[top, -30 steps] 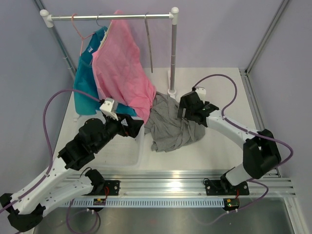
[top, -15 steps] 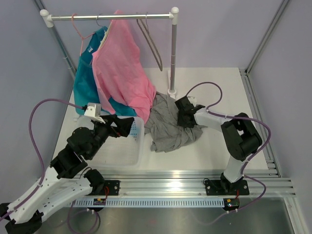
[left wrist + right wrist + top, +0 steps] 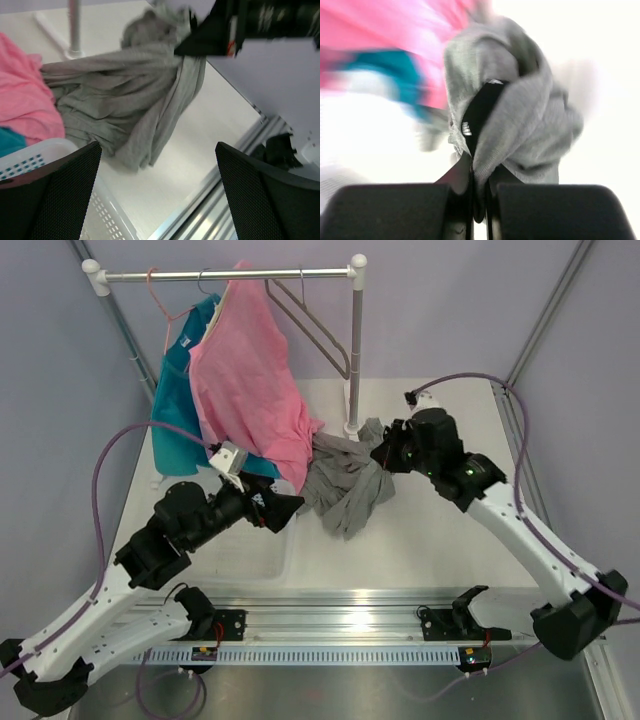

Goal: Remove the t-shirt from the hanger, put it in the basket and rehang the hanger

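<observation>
Beside the rack post, my right gripper clamps the t-shirt (hanger hangs bare), so I'd lift slowly.

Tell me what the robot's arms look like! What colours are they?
Both the left arm and the right arm have white tube-like links joined by chunky black joints. A thin purple cable loops along each one. The left arm's fingers are black, broad and rounded, with a fine dotted texture.
</observation>
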